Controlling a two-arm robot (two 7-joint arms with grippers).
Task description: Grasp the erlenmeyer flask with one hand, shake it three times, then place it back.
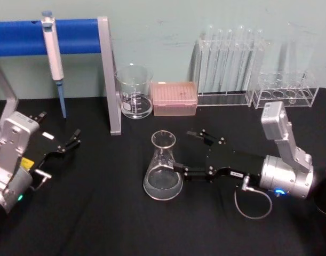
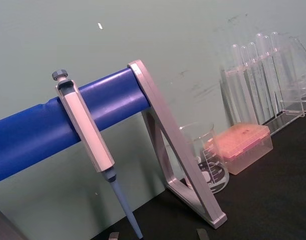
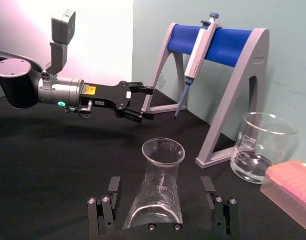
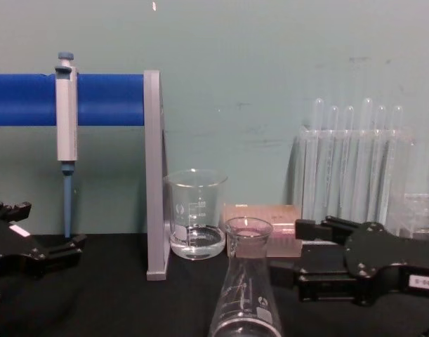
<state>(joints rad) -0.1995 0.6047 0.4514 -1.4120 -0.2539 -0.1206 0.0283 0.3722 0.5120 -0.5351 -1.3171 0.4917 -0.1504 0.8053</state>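
Head view puts the erlenmeyer flask (image 1: 163, 168) upright near the middle of the black tabletop (image 1: 98, 218). Bare cloth runs from it toward 6 and 9 o'clock. At its 12 o'clock, along the back wall, stand the beaker (image 1: 134, 98) and the pink box (image 1: 175, 98). The grey leg of the pipette stand (image 1: 113, 80) is at 11 o'clock and the test-tube rack (image 1: 227, 69) at 1 o'clock, all well apart from the flask.

My right claw (image 1: 182, 151) reaches in low from 3 o'clock, forearm lying nearly flat over the tabletop, silver wrist (image 1: 285, 178) trailing behind. Its jaws are spread wide with the flask still ahead of their tips. The right wrist view shows a gap on each side of the glass, so I grip nothing.

My left claw (image 1: 71, 141) hangs at 9 o'clock, well clear, jaws parted and empty.
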